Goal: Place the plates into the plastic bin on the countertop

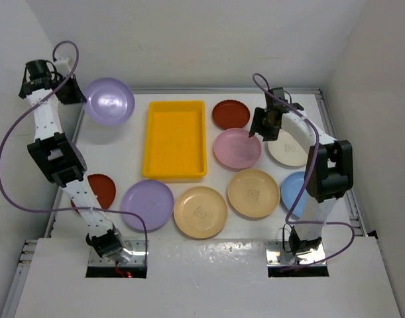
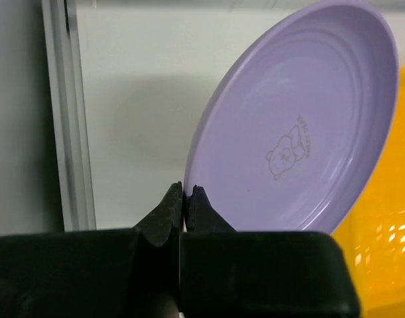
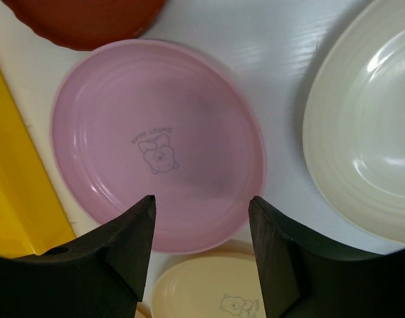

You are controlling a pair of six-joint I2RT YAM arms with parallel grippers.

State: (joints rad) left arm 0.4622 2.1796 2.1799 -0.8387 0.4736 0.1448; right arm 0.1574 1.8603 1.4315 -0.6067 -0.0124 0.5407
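My left gripper point(image 2: 185, 193) is shut on the rim of a purple plate point(image 2: 301, 119) and holds it tilted in the air at the far left point(image 1: 109, 101), just left of the yellow plastic bin point(image 1: 175, 139), whose inside shows nothing. My right gripper point(image 3: 202, 202) is open above the right edge of a pink plate point(image 3: 156, 142) in the top view point(image 1: 236, 148). On the countertop point(image 1: 136, 146) lie a cream plate point(image 1: 288, 149), two dark red plates point(image 1: 231, 114) point(image 1: 101, 190), two tan-yellow plates point(image 1: 200, 211) point(image 1: 253, 193), a second purple plate point(image 1: 147, 205) and a light blue plate point(image 1: 296, 189).
White walls bound the table at the back and both sides. A metal rail point(image 2: 69, 119) runs along the left edge beside the held plate. Purple cables loop from both arms. The right arm hides part of the light blue plate.
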